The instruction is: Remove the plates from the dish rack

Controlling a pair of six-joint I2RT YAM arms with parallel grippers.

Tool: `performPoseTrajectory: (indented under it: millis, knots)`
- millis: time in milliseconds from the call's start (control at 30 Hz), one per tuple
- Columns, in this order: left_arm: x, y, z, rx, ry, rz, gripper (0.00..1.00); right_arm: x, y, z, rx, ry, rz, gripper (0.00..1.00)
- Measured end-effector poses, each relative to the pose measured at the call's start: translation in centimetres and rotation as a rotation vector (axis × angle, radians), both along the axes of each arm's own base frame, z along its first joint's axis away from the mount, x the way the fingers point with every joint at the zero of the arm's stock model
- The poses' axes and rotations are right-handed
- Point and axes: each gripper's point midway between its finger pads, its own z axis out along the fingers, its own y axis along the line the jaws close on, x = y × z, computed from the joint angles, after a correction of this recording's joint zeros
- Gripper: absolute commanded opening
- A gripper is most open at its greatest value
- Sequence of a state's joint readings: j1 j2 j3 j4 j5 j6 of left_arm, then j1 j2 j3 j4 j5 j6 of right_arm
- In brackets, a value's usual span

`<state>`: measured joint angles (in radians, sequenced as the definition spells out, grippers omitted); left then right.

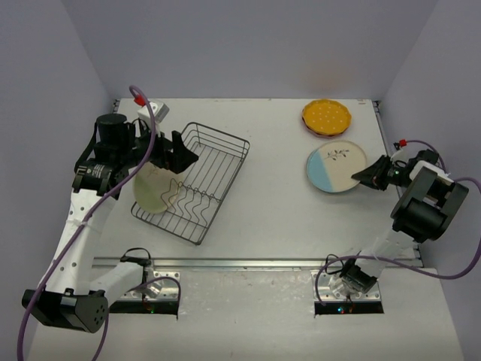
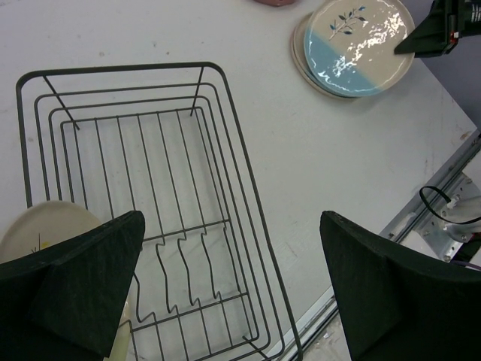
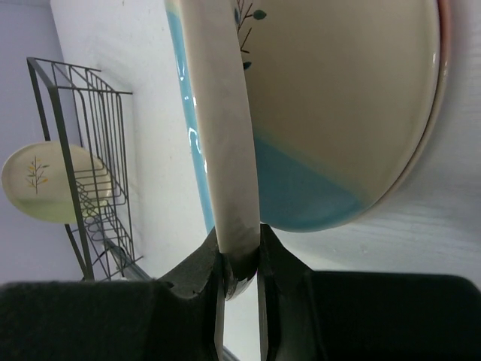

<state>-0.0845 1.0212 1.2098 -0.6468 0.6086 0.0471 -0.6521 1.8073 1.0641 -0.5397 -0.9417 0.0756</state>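
Observation:
The grey wire dish rack (image 1: 201, 182) sits left of centre. One pale green-cream plate (image 1: 153, 192) leans at its left end; it also shows in the left wrist view (image 2: 46, 227) and the right wrist view (image 3: 43, 182). My left gripper (image 1: 183, 154) is open and empty, hovering over the rack (image 2: 150, 150), its jaws wide apart (image 2: 231, 219). My right gripper (image 1: 370, 174) is shut on the near rim of the cream-and-blue plate (image 1: 336, 168), which is held over another like it on a pink-edged plate (image 3: 444, 68) at the right. The rim sits between the fingers (image 3: 239, 259).
An orange-yellow dotted plate (image 1: 326, 115) lies on a pink plate at the back right. The rest of the rack's dividers (image 2: 180, 263) hold nothing. A metal rail (image 1: 248, 263) runs along the table's near edge. Walls stand close on the left, back and right.

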Motion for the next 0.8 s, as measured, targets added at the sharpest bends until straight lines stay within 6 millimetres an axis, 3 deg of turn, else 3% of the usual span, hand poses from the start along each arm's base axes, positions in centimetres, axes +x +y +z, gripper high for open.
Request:
performPoseTrajectory:
  millis: [333, 500, 733, 800]
  knots:
    - [-0.2, 0.0, 0.2, -0.001, -0.009, -0.001, 1.00, 1.5, -1.3, -0.7, 0.016, 0.040, -0.013, 0.00]
    - [-0.2, 0.0, 0.2, 0.000, -0.009, -0.001, 1.00, 1.8, -1.5, -1.4, 0.047, 0.076, -0.004, 0.06]
    - [-0.2, 0.0, 0.2, -0.001, -0.009, -0.002, 1.00, 1.4, -1.0, -2.0, 0.022, 0.105, 0.040, 0.35]
    - [-0.2, 0.0, 0.2, -0.001, -0.008, -0.002, 1.00, 1.1, -1.1, -2.6, -0.020, 0.124, 0.055, 0.37]
